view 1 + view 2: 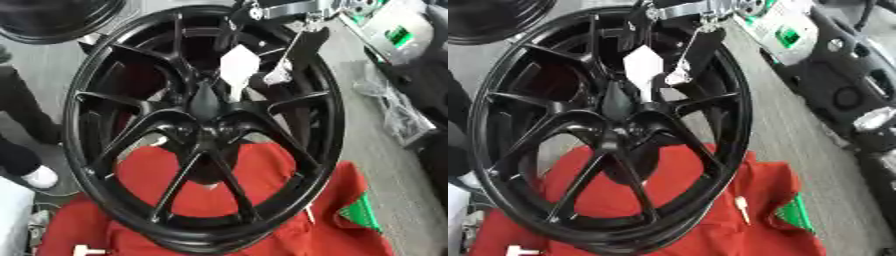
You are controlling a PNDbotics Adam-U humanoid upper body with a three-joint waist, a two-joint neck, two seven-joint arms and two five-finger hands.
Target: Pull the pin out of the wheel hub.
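one black wheel hub [206, 127] stands on edge, tilted, its lower rim resting on a red cloth [210, 195] at the near side of the scene. the robot's right hand [280, 70] reaches in from the far right, over the upper rim and down toward the centre of the spokes. a white, flat, tag-like piece [238, 67] shows just left of the hand, above the hub's dark centre; whether this belongs to the pin cannot be told, and the pin itself is not clearly made out. the fingers sit close to that white piece, but it cannot be told whether they are grasping it or released. the left hand is not in view. the step in hand appears to be the reach and grasp at the hub's centre. a pin seated there would likely point out of the wheel's face, toward the camera, so the next move calls for a straight pull along that line, not sideways. a small white object [742, 207] lies on the cloth, near right.
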